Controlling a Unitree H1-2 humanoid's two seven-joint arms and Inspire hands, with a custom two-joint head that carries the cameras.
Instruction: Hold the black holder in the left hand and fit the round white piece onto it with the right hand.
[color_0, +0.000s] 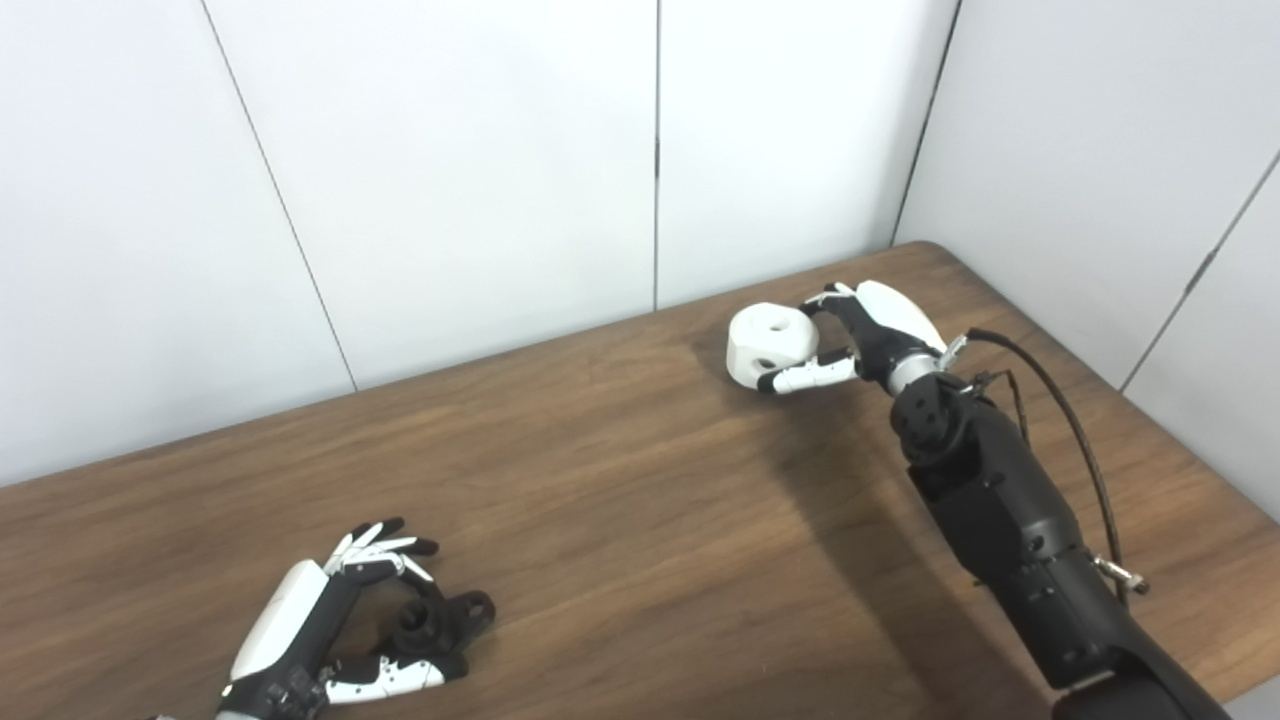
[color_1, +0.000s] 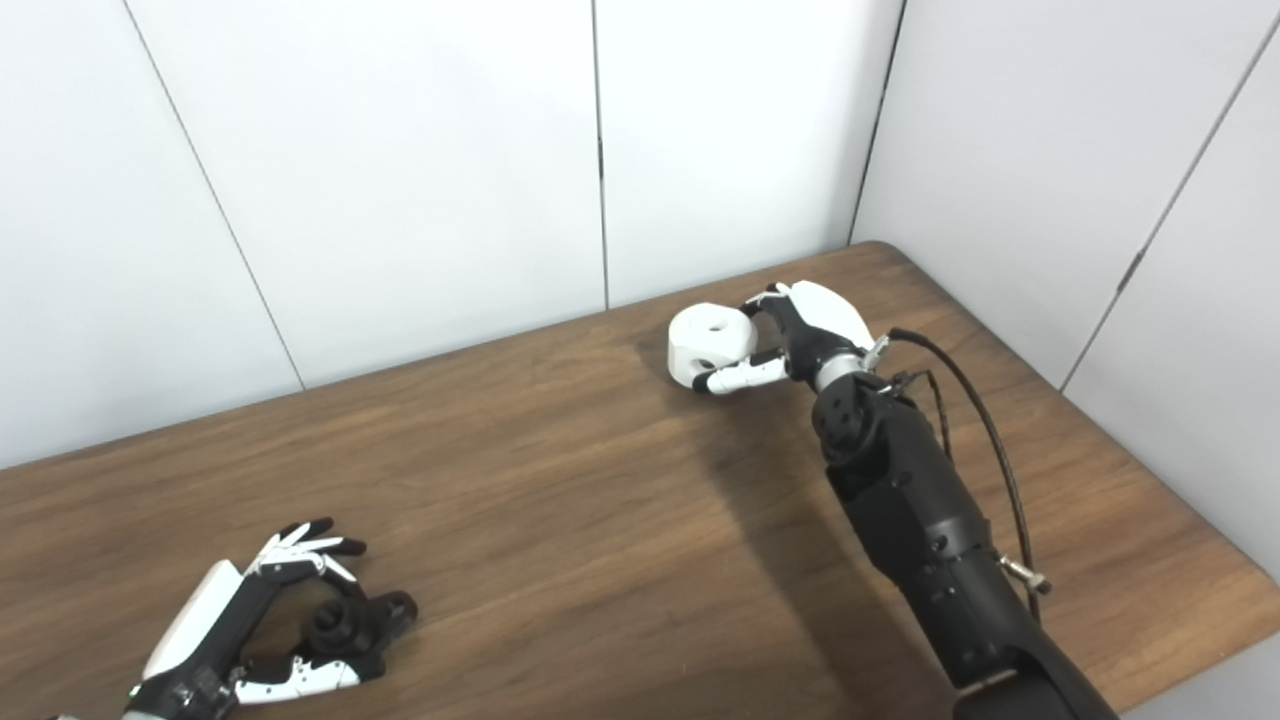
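Two parts, well apart for now. Left eye: my left hand (color_0: 330, 620) curls its fingers (color_0: 385, 545) loosely round the holder (color_0: 440, 622) on the surface (color_0: 620, 480), steadying it. Right eye: my right hand (color_1: 800, 335) has fingers (color_1: 740, 375) clamped on the white piece (color_1: 710, 343) far right, apparently ready to carry over

Left eye view: high up, looking down at the table (color_0: 620, 480).
Right eye view: just beside it, same scene.
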